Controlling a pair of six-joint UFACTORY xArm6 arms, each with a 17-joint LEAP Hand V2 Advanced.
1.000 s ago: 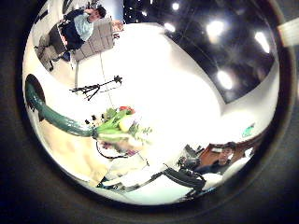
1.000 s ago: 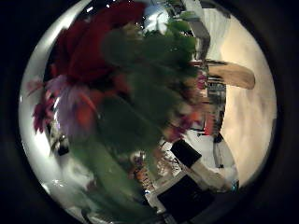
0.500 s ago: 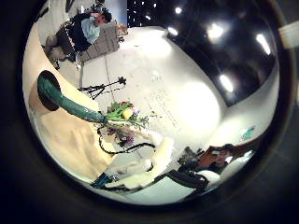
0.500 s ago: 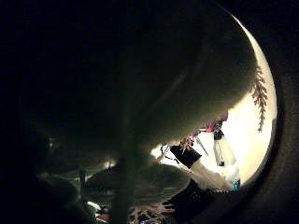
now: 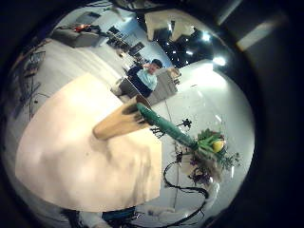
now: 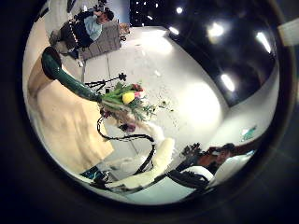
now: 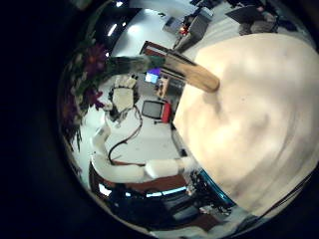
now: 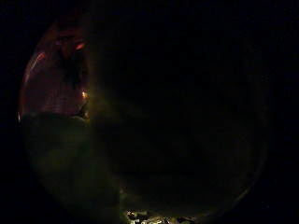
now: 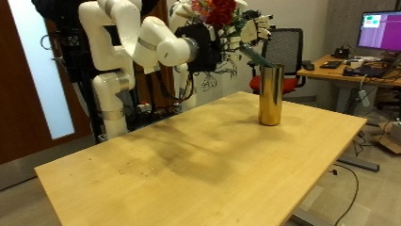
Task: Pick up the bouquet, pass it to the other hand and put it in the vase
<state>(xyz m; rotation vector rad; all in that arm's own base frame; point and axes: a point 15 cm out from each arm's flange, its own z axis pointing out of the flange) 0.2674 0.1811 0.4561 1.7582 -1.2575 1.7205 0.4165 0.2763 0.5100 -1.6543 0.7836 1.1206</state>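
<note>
A tall gold vase stands on the wooden table near its far edge. The bouquet, with red flowers and green leaves, leans with its green stem running down into the vase mouth. My right hand is at the stems just under the flowers, curled on them. The right little finger side view shows the vase and the flowers.
An office chair and a desk with a monitor stand behind the table. The table's near half is bare wood.
The left thumb side camera has barely moved, but vase and bouquet have shifted in its picture. The right thumb side view went from flowers in front of it to almost fully dark.
</note>
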